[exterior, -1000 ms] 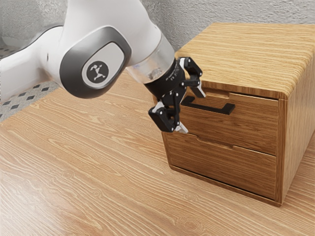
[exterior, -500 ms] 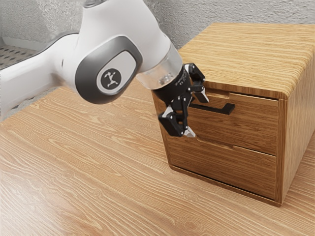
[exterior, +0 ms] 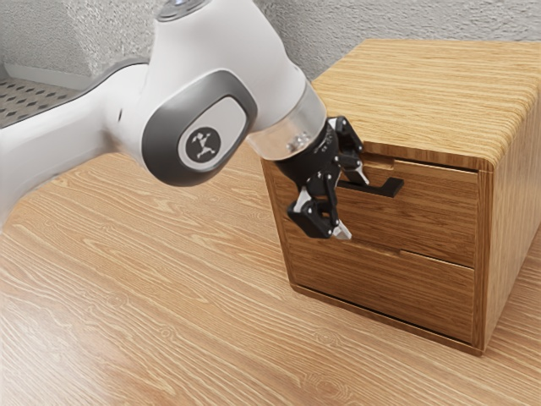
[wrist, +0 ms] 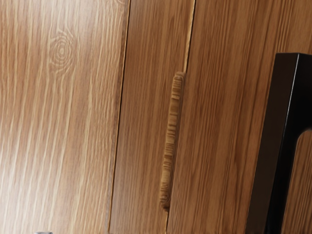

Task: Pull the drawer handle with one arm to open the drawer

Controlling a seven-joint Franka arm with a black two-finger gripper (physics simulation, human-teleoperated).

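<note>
Wooden grain covers both the table (exterior: 169,321) and the small two-drawer cabinet (exterior: 439,93) that stands at about three o'clock in the exterior view. The white arm (exterior: 203,101) reaches in from ten o'clock. Its black gripper (exterior: 348,203) is up against the cabinet's front. The claw is released, with its fingers spread one above the other. The upper one sits at the near end of the black handle (exterior: 382,186) and the lower one hangs at six o'clock from it, in front of the seam between the drawers. Whether the upper finger actually touches the bar, I cannot tell from here.

The handle is mounted on the top drawer (exterior: 431,216), which looks flush with the cabinet face, so the drawer is not yet open. The bottom drawer (exterior: 397,283) beneath it also sits flush. From the wrist view, the handle (wrist: 280,146) shows as a dark bar off to one side of the hand. The small notch (wrist: 170,146) in the seam lies closer to the centre.

I judge this to be the approach step, with the hand lining up on the handle and nothing grasped. Next the hand should shift along the drawer front toward the bar's middle and get both fingers around it. Then it should clench and draw straight back toward seven o'clock, away from the cabinet. A pull from the very end of the bar risks the fingers slipping off.
</note>
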